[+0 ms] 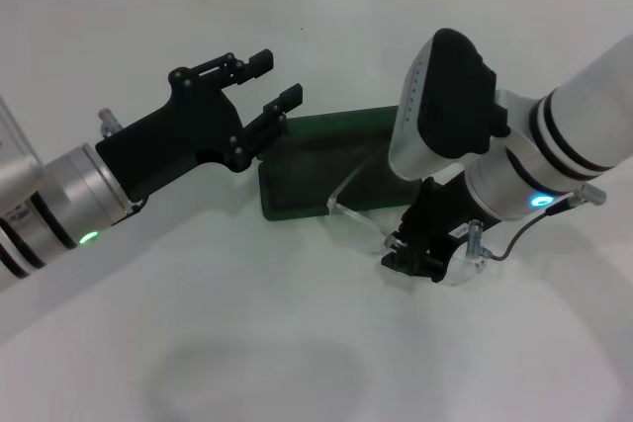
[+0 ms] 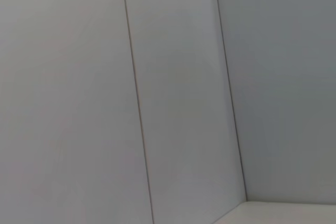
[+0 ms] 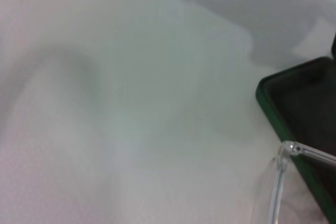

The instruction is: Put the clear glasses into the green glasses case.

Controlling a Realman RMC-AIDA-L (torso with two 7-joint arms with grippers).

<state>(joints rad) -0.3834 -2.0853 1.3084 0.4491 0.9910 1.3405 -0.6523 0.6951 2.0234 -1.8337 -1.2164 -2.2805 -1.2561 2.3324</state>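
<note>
Nearest us, our right gripper (image 1: 415, 256) pinches the clear plastic glasses (image 1: 358, 207) (one temple over the open dark-green case (image 1: 307, 167)); left gripper (image 1: 269, 81) hovers, jaws apart.

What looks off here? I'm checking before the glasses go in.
The glasses are only partly over the open case: one temple arm crosses its rim, the rest hangs outside by the right gripper. The left gripper is open at the case's left end. No damage shows.
</note>
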